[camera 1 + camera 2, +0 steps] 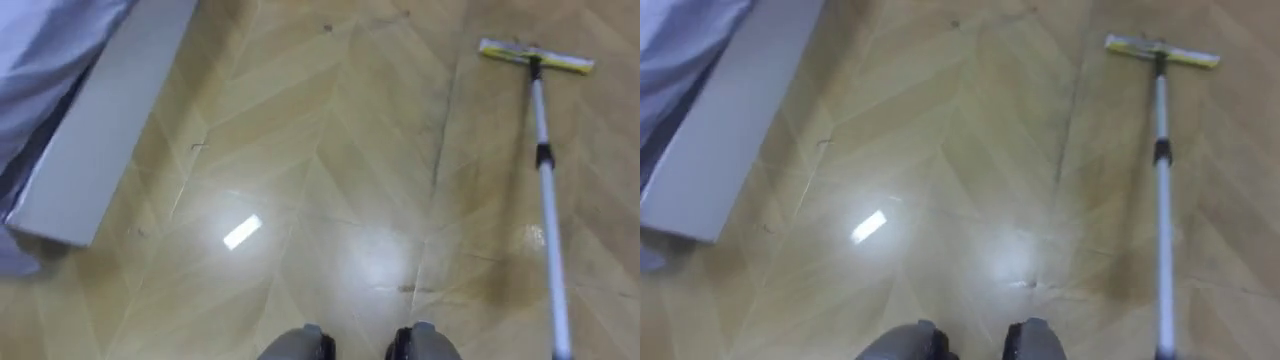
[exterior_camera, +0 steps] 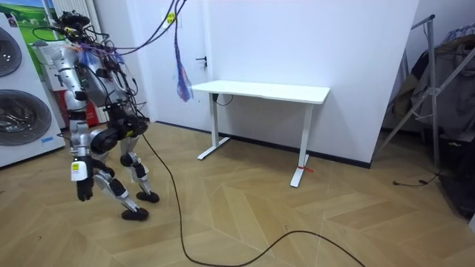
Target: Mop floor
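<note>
A mop rests with its head on the wooden floor ahead of me and to my right. Its yellow flat head (image 1: 536,57) is the far end, and its silver pole (image 1: 546,190) runs back toward me and leaves the view at the lower right. The right eye view shows the same head (image 1: 1161,50) and pole (image 1: 1162,200). In the room view I stand with bent knees beside the washing machines (image 2: 18,111). My right hand (image 2: 82,189) hangs low beside my leg, too small to read.
A long grey-white panel (image 1: 100,130) slants across the floor at my left, with pale blue cloth (image 1: 40,50) over its far side. A white desk (image 2: 260,90) stands by the wall at mid-room. A metal rack (image 2: 434,81) with hanging things stands at the room view's right.
</note>
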Robot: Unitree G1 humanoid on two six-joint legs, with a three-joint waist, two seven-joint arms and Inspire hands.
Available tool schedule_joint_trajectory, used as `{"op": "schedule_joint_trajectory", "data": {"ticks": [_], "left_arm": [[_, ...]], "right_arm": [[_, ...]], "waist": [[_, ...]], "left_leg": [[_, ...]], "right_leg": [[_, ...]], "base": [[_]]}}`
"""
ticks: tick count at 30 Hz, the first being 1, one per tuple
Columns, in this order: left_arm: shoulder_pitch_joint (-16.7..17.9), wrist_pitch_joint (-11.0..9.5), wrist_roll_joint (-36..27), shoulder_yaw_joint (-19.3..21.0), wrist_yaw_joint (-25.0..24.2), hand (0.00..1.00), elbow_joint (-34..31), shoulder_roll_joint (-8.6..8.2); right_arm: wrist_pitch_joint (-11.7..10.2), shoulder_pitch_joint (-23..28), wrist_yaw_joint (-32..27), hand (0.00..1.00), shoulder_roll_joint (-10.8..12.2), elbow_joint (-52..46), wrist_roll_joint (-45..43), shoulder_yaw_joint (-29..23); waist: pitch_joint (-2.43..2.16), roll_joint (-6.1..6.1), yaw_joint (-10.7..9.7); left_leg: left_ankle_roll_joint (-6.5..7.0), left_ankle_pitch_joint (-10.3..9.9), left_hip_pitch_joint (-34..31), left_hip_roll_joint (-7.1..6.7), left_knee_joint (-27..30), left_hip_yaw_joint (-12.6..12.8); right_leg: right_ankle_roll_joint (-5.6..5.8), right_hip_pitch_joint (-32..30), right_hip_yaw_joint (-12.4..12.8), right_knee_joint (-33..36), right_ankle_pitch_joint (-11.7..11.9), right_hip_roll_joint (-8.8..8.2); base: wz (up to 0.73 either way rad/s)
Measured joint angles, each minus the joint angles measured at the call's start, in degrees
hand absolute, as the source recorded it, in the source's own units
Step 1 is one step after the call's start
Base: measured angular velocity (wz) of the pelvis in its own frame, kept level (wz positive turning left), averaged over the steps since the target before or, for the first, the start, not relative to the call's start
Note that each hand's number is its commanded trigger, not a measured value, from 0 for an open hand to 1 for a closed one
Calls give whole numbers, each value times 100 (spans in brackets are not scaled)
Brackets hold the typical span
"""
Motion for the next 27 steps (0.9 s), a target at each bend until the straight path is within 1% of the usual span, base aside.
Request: {"op": "schedule_joint_trajectory", "data": {"ticks": [1,2,3,4,5,6,7,8,9,10,11,12,13,14,15,16,17,18,19,20,21,22,23,24,25,26,27], "left_arm": [[0,41,-8,-6,-10,0,-32,14],[1,69,-8,-29,-30,0,-119,27],[60,65,-2,-27,-117,0,-135,6],[57,88,-4,-28,-190,0,-119,-11],[20,130,18,-28,-289,0,-123,-41],[-87,140,123,-15,-320,0,-123,-119],[-143,120,201,-3,-357,0,-95,-196],[-178,96,236,-8,-363,0,-88,-228],[-199,-4,241,1,-371,0,-138,-277],[-199,-103,237,34,-368,0,-144,-321],[-196,-129,230,49,-359,0,-138,-331],[-193,-150,231,78,-343,0,-132,-329],[-189,-161,221,92,-294,0,-125,-344],[-183,-161,216,91,-245,0,-122,-368],[-169,-156,238,91,-167,0,-125,-411],[-155,-156,239,95,-123,0,-126,-426],[-154,-152,223,112,-88,0,-119,-440],[-152,-143,202,113,-78,0,-104,-443],[-152,-144,199,113,-72,0,-116,-443],[-162,-143,199,110,-18,0,-147,-419],[-195,-135,190,102,53,0,-149,-395],[-200,-132,142,85,94,0,-149,-374],[-198,-108,-23,-17,134,0,-148,-305],[-191,-89,-33,-89,135,0,-148,-211],[-191,-59,-51,-123,142,0,-147,-113],[-191,-38,-82,-122,156,0,-147,-69],[-187,-7,-117,-123,165,0,-142,8]], "right_arm": [[-3,6,51,100,-9,-11,96,-77],[10,86,95,100,27,12,302,-154],[11,273,172,100,89,36,409,-174],[-4,416,221,100,113,38,489,-172],[-19,733,311,100,130,55,635,-140],[-55,1043,418,100,92,203,744,-90],[-93,1360,429,100,89,402,726,49],[-97,1564,422,100,99,454,722,138],[-94,2011,391,100,199,463,687,285],[-83,2394,316,100,229,468,567,326],[-82,2572,264,100,300,468,515,326],[-79,2819,178,100,455,464,467,354],[-75,2986,117,100,599,462,435,427],[-75,3039,86,100,660,455,392,454],[-60,3032,25,100,781,452,189,443],[-37,3030,3,100,832,451,74,430],[56,2969,-26,100,894,417,-132,377],[176,2851,-49,100,899,407,-296,359],[274,2739,-80,100,889,417,-414,294],[441,2418,-156,100,841,442,-609,153],[509,1977,-236,100,721,493,-696,40],[510,1737,-270,100,650,492,-741,38],[489,1251,-284,100,466,490,-758,42],[391,755,-279,100,311,467,-721,54],[227,406,-270,100,205,387,-669,75],[135,234,-260,100,156,325,-584,106],[-8,1,-182,100,102,181,-391,113]], "waist": [[-2,3,3],[0,-46,15],[-27,-89,36],[-29,-76,38],[-36,-78,37],[-28,-32,33],[-36,51,33],[-40,96,25],[-80,200,2],[-131,300,-51],[-149,332,-102],[-142,371,-155],[-118,405,-217],[-95,443,-285],[-78,469,-406],[-81,457,-456],[-67,447,-515],[-62,448,-542],[-59,453,-533],[-62,445,-534],[-49,424,-511],[-32,397,-496],[-18,372,-455],[5,307,-418],[30,228,-277],[24,192,-211],[37,101,-134]], "left_leg": [[13,20,-80,-25,-321,-49],[119,304,-178,-80,-798,-109],[224,624,-90,-36,-1025,-9],[374,635,-10,29,-1063,80],[442,566,88,60,-1125,212],[508,498,137,48,-1122,292],[606,426,175,23,-1093,376],[636,373,205,18,-1091,432],[693,270,228,23,-1064,508],[736,148,240,13,-1037,525],[760,108,260,-1,-1030,527],[771,44,330,-13,-1024,496],[742,4,402,-87,-1025,307],[722,-8,453,-124,-1029,181],[668,-36,572,-212,-1076,-33],[638,-55,628,-254,-1101,-125],[579,-151,735,-300,-1103,-241],[514,-284,847,-310,-1027,-312],[465,-332,900,-309,-993,-353],[414,-361,969,-352,-956,-425],[337,-401,954,-369,-810,-413],[316,-411,943,-375,-716,-386],[311,-412,892,-365,-472,-334],[267,-387,809,-290,-238,-219],[191,-343,719,-146,-63,-41],[89,-280,634,-111,38,-24],[-78,-21,341,-63,369,-88]], "right_leg": [[9,57,8,-71,-4,26],[60,173,65,-185,-40,36],[132,287,156,-307,-76,67],[162,372,210,-374,-88,106],[208,466,332,-418,-105,95],[280,449,441,-274,-72,86],[414,354,522,-5,30,60],[478,294,520,140,97,23],[531,131,472,444,285,-3],[570,-71,488,750,501,-19],[561,-202,507,918,620,-24],[535,-396,529,996,632,0],[489,-578,468,841,542,15],[484,-623,388,670,518,16],[460,-646,288,122,522,26],[424,-592,264,-209,548,33],[373,-452,193,-692,646,54],[262,-263,137,-706,785,64],[214,-191,26,-680,752,15],[137,-117,-205,-592,659,-181],[108,-112,-357,-433,534,-342],[83,-114,-379,-334,455,-399],[64,-97,-398,-165,295,-437],[46,-97,-413,-37,190,-439],[24,-108,-410,6,164,-374],[-5,-120,-414,0,185,-350],[-69,-108,-369,-48,200,-280]], "base": [[85],[76],[66],[47],[42],[33],[16],[-7],[-29],[-40],[-65],[-91],[-94],[-96],[-72],[-94],[-81],[-68],[-30],[0],[17],[36],[45],[47],[32],[39],[84]]}}
